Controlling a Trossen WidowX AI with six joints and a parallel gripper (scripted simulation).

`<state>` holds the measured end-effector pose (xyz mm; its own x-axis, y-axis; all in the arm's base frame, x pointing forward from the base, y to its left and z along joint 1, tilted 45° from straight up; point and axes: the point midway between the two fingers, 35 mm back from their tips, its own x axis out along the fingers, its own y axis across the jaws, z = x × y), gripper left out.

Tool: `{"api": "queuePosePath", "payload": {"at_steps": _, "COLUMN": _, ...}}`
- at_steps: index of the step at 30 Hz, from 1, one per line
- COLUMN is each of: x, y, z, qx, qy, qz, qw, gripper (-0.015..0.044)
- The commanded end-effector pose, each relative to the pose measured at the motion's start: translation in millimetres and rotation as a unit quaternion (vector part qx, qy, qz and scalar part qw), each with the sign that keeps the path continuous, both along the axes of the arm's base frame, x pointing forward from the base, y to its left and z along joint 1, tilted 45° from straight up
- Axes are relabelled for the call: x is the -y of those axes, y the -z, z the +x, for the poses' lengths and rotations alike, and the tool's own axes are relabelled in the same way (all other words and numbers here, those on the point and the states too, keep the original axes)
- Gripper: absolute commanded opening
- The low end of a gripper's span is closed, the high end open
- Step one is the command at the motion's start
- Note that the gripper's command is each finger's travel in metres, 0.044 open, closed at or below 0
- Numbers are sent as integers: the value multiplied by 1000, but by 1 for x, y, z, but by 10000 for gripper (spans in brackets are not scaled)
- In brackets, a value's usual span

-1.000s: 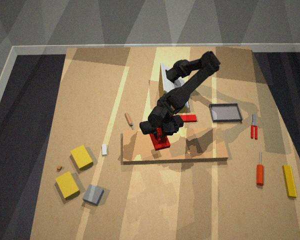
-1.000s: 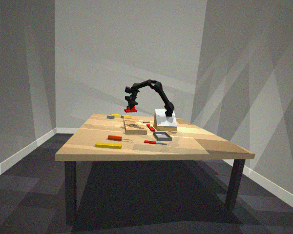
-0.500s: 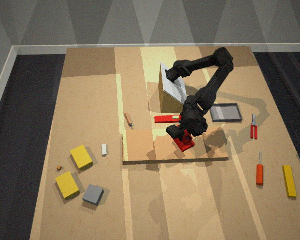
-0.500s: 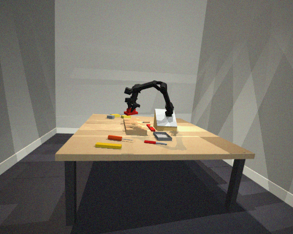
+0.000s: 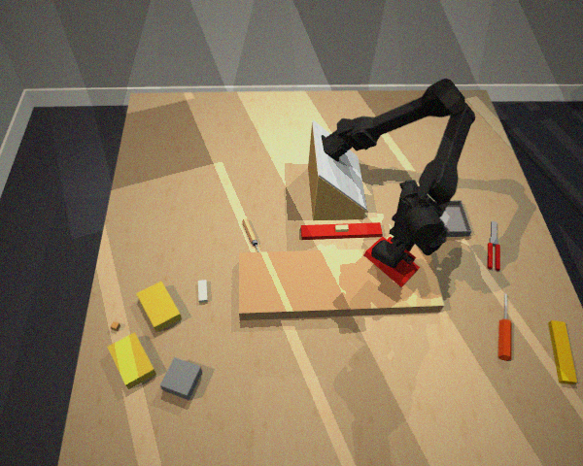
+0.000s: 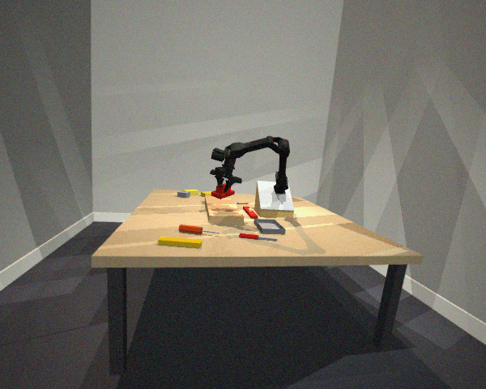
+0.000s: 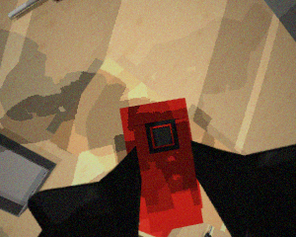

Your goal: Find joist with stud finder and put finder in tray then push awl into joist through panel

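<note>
My gripper (image 5: 395, 254) (image 6: 223, 186) (image 7: 160, 146) is shut on the red stud finder (image 5: 404, 273) (image 6: 222, 194) (image 7: 155, 188) and holds it above the right part of the floor panel (image 5: 301, 281) (image 6: 225, 219). The stud finder's small dark square display faces the wrist camera, and its body is turned at an angle to the panel. The grey tray (image 5: 458, 234) (image 6: 270, 231) (image 7: 20, 149) stands behind and right of the panel, partly hidden by the arm in the top view. The awl (image 5: 250, 231) (image 6: 241, 203) lies behind the panel's left end.
A red level (image 5: 317, 232) (image 6: 249, 212) lies behind the panel, before a sloped block (image 5: 337, 203) (image 6: 272, 201). Pliers (image 5: 491, 255), an orange screwdriver (image 5: 504, 341) and a yellow bar (image 5: 563, 350) lie right. Yellow blocks (image 5: 158, 305) (image 5: 131, 358), a grey block (image 5: 181, 377) and a white block (image 5: 202, 290) lie left.
</note>
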<state>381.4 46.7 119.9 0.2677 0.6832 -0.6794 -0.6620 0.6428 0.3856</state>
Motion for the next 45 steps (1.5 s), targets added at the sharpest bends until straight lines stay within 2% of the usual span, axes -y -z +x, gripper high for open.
{"api": "queuePosePath", "payload": {"at_steps": 1, "x": -23, "y": -17, "z": -13, "qx": 24, "qy": -27, "qz": 1, "qw": 999, "gripper": 0}}
{"api": "queuePosePath", "payload": {"at_steps": 24, "x": -122, "y": -87, "z": -107, "qx": 149, "qy": -176, "qz": 18, "qw": 973, "gripper": 0}}
{"api": "queuePosePath", "payload": {"at_steps": 45, "x": -164, "y": -123, "z": -215, "qx": 252, "qy": -300, "qz": 64, "qw": 918, "gripper": 0}}
